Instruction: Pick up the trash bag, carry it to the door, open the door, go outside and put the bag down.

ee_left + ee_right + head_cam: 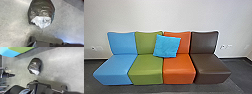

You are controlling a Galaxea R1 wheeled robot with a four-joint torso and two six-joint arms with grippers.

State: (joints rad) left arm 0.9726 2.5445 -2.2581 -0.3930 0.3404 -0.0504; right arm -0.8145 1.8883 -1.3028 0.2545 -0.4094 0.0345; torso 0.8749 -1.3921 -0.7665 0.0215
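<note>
Grippers, left and right: whether apart or together cannot be determined. The dark trash bag [41,8], white at one end, is found on the grey floor [56,65], apart from the green seat [146,66]. A blue cushion [167,46] is propped between the green seat and orange seat [179,68].

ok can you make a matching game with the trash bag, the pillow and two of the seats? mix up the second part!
Things:
1. trash bag
2. blue pillow
3. brown seat
4. green seat

Where they are:
A. leaning where the backs of the green seat and the orange seat meet
B. on the grey floor
C. between the light blue seat and the orange seat
D. at one end of the row

Right pairs: 1-B, 2-A, 3-D, 4-C
</note>
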